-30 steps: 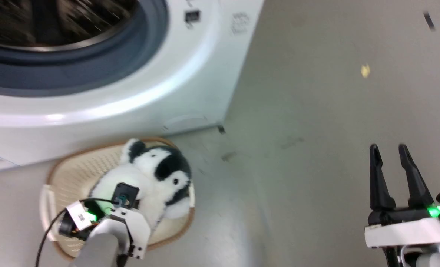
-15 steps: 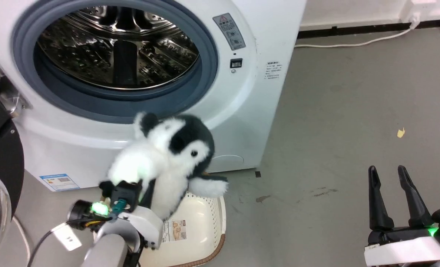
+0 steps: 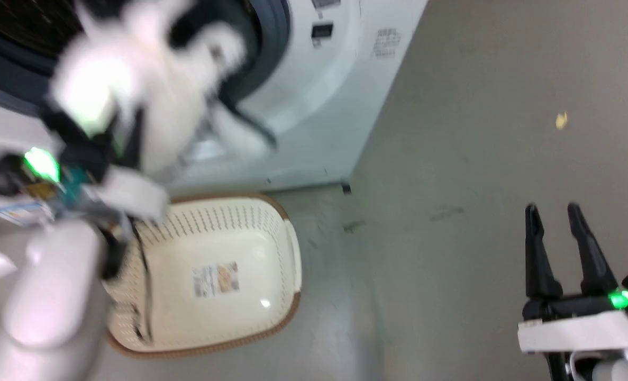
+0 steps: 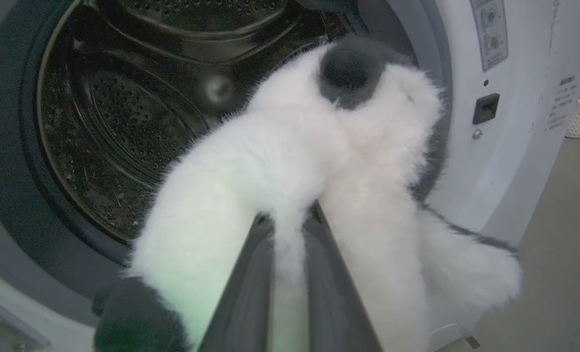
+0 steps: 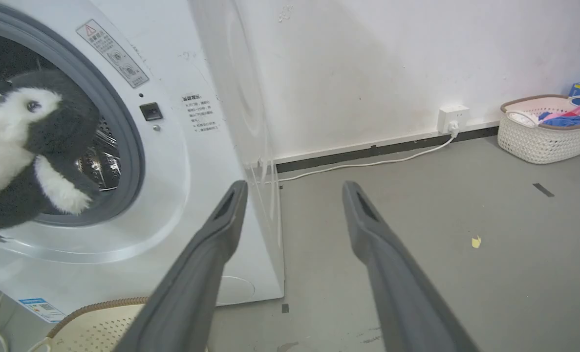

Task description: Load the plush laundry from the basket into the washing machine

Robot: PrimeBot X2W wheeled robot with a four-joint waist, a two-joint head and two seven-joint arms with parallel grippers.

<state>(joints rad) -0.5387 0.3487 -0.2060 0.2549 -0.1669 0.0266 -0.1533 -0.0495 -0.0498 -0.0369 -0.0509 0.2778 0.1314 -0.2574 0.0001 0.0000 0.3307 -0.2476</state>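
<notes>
The left gripper (image 4: 290,217) grasps the panda soft toy (image 4: 290,146) at the washing machine (image 3: 319,106) mouth, upper left; the right gripper (image 3: 554,211) stands released.

Distant clothes basket (image 5: 539,142), wall socket (image 5: 452,119)

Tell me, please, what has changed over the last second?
The left claw, shut on the panda, lifted it out of the basket and up to the mouth of the washer. The basket stayed on the floor before the washer, and the right claw stayed open and idle.
</notes>
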